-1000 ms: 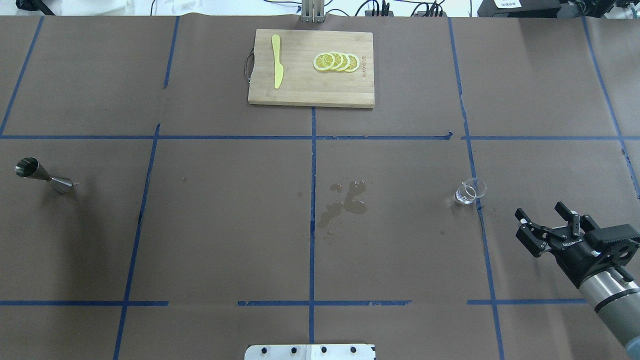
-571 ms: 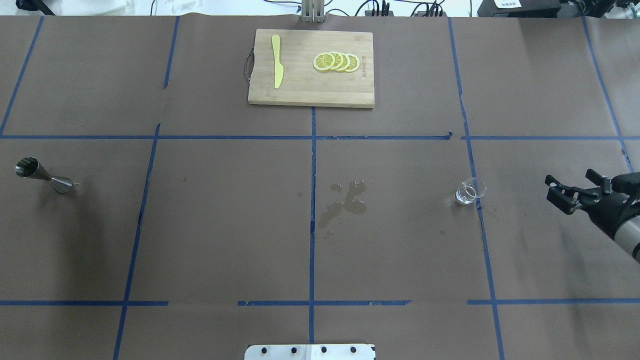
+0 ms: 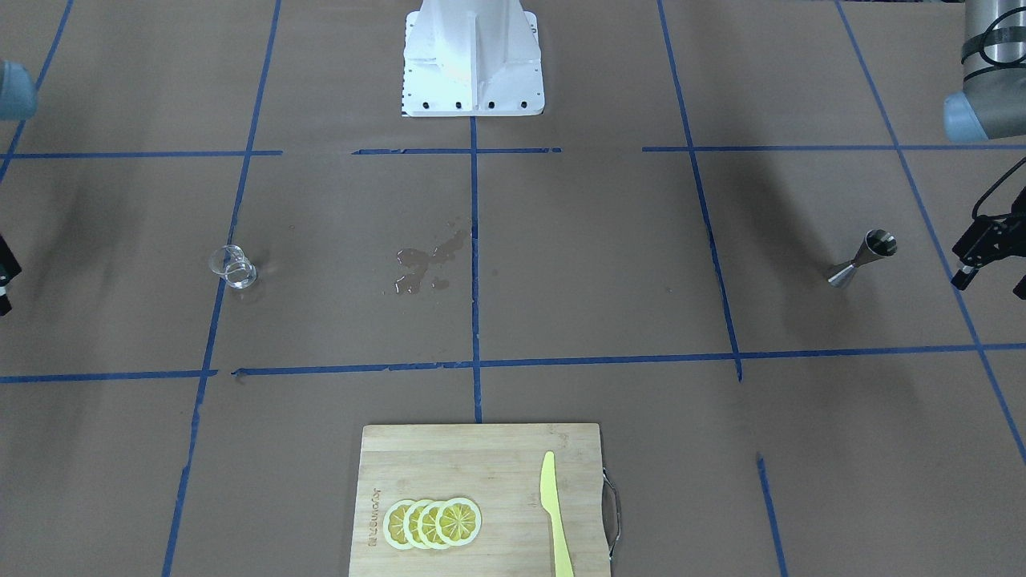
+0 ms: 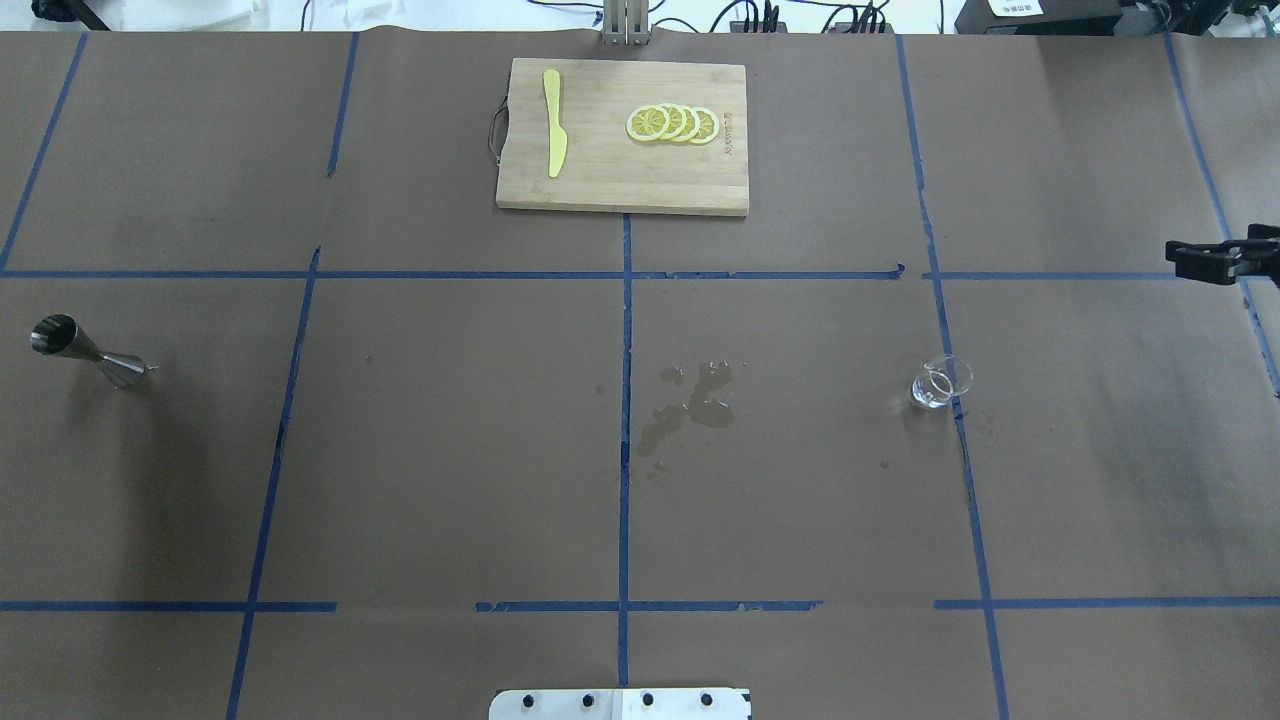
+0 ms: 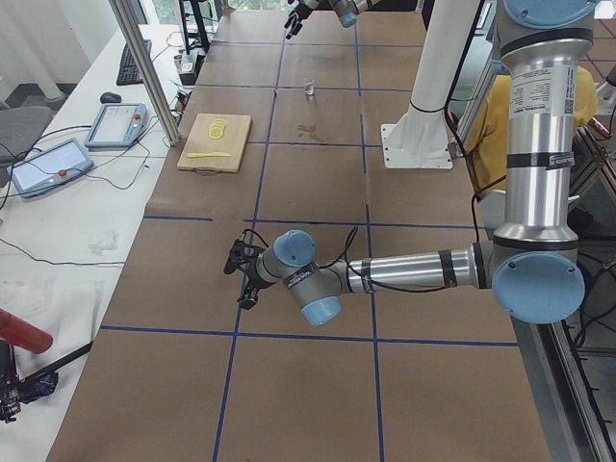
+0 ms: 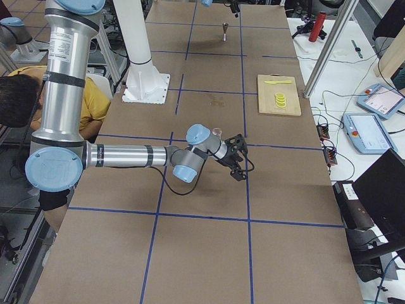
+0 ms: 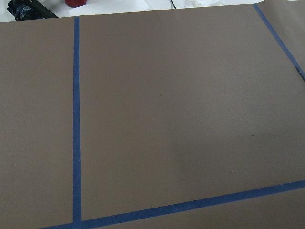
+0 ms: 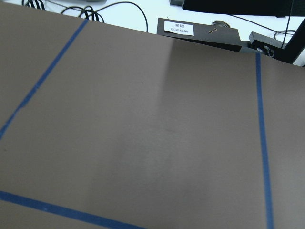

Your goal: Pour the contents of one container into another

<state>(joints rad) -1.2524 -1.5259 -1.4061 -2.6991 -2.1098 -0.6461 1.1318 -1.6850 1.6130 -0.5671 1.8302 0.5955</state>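
The clear glass cup (image 4: 940,382) stands upright on the right half of the table, also seen as the cup (image 3: 233,266) in the front-facing view. Far off at the left edge the silver jigger (image 4: 88,352) stands upright, alone. My right gripper (image 4: 1200,262) hangs at the table's right edge, beyond and to the right of the cup, fingers apart and empty. My left gripper (image 3: 992,282) is open just outside the jigger (image 3: 862,258), holding nothing. Both wrist views show mostly bare brown paper.
A wet spill (image 4: 690,405) darkens the paper near the table's centre. At the far middle a wooden cutting board (image 4: 620,190) carries lemon slices (image 4: 672,124) and a yellow knife (image 4: 553,122). A white stand (image 3: 471,56) stands at the near middle.
My right gripper has swung from the near right corner away to the far right edge, farther from the glass cup. Cup, jigger and spill have not moved.
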